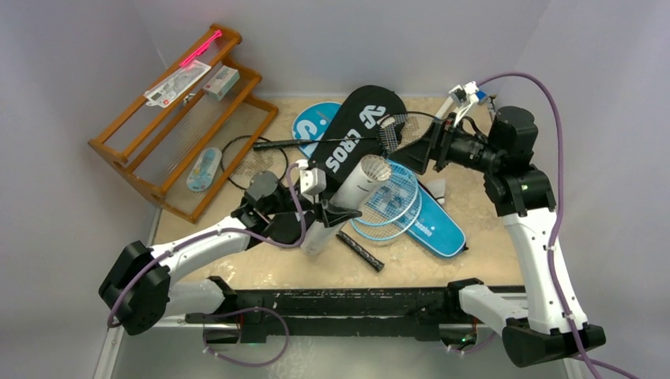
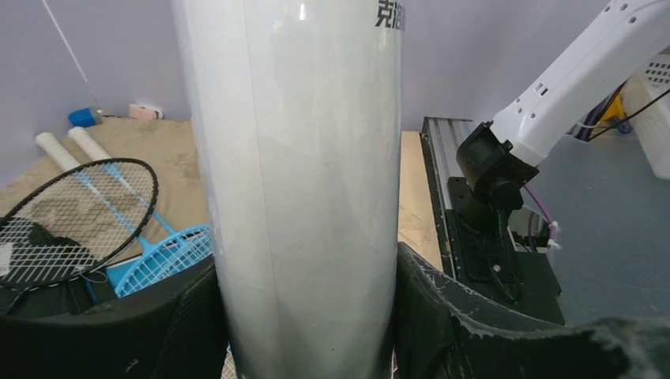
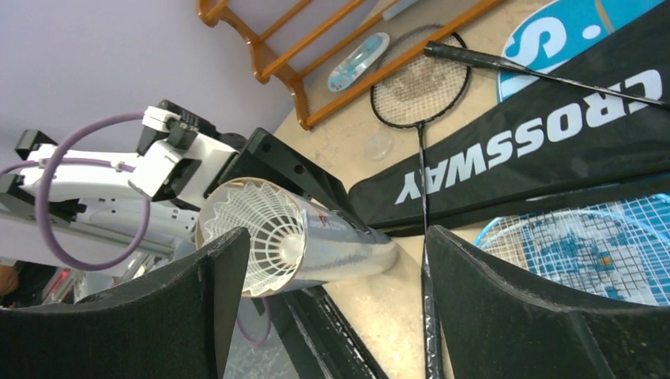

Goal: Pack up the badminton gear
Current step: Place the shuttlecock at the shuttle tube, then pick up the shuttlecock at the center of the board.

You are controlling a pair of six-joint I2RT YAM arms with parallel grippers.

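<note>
Grips the long white tube point(image 1: 348, 201) around its lower half with the left gripper point(image 1: 328, 217), jaws pressed against both sides of the barrel. Holds it tilted just off the near edge of the black CROSSWAY cover point(image 1: 355, 130), open mouth turned toward the right gripper point(image 1: 401, 158). Shows a white shuttlecock point(image 3: 269, 233) seated in that mouth, skirt outward. Has the right gripper's jaws spread wide with nothing between them, over the cover's near edge and just beside the mouth. Judging by the glossy wall: probably light, stiff along its length, smooth enough to slip and thin enough to dent under a hard squeeze. Best taken around the middle of the barrel, firmly but without crushing. As for the shuttlecock: very light and fragile, so better nudged in gently by the rim or pinched at the base, never squeezed across the skirt.
</note>
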